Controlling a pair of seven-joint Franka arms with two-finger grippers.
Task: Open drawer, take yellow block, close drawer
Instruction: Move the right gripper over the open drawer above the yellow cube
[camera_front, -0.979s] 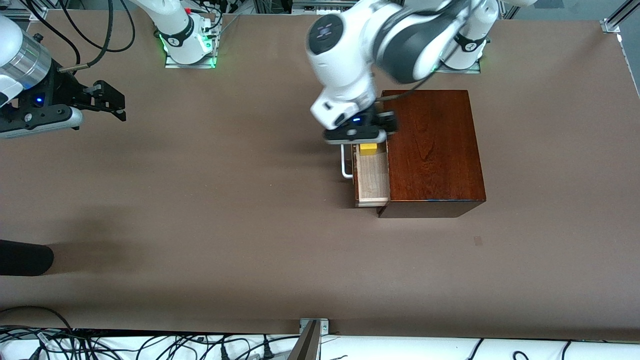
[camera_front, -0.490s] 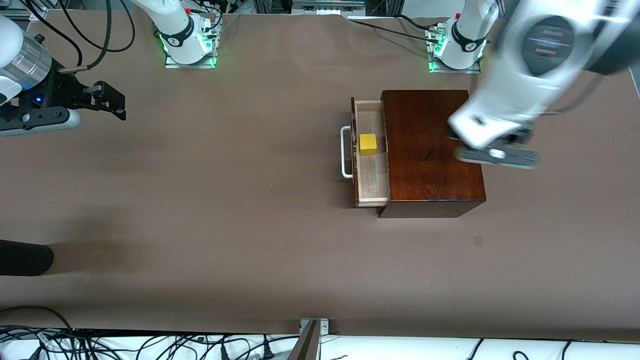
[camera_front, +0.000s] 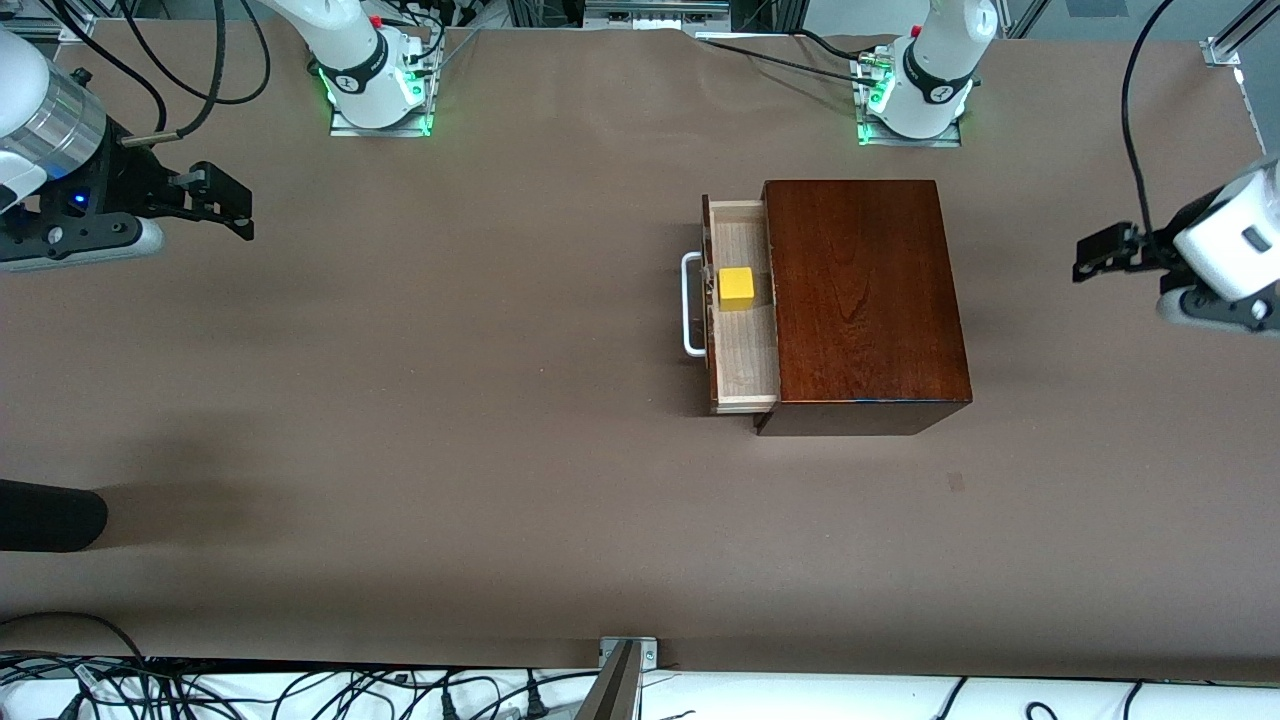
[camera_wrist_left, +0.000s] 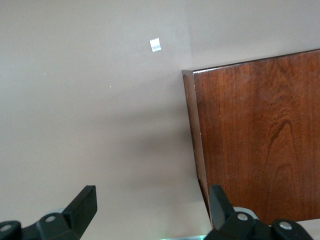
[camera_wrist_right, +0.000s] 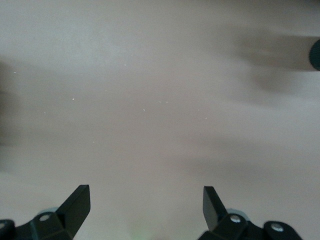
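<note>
The reddish-brown wooden box (camera_front: 865, 300) stands near the left arm's base. Its drawer (camera_front: 742, 350) is pulled out toward the right arm's end, white bar handle (camera_front: 690, 305) outermost. The yellow block (camera_front: 736, 288) rests in the pale tray, with nothing touching it. My left gripper (camera_front: 1100, 255) hovers over bare table at the left arm's end, well apart from the box, open and empty. In the left wrist view its fingers (camera_wrist_left: 84, 206) straddle bare table (camera_wrist_left: 100, 100) beside the box (camera_wrist_left: 260, 140). My right gripper (camera_front: 225, 200) is open and empty over the right arm's end (camera_wrist_right: 146, 200).
A dark rounded object (camera_front: 50, 515) juts in at the right arm's end, nearer the front camera. A small pale mark (camera_front: 956, 482) lies on the brown table nearer the front camera than the box. Cables run along the near table edge (camera_front: 300, 690).
The left arm has swung away from above the open drawer, across the box top, out to its own end of the table with nothing held. The yellow block stays in the drawer. The right arm has just begun to move.
</note>
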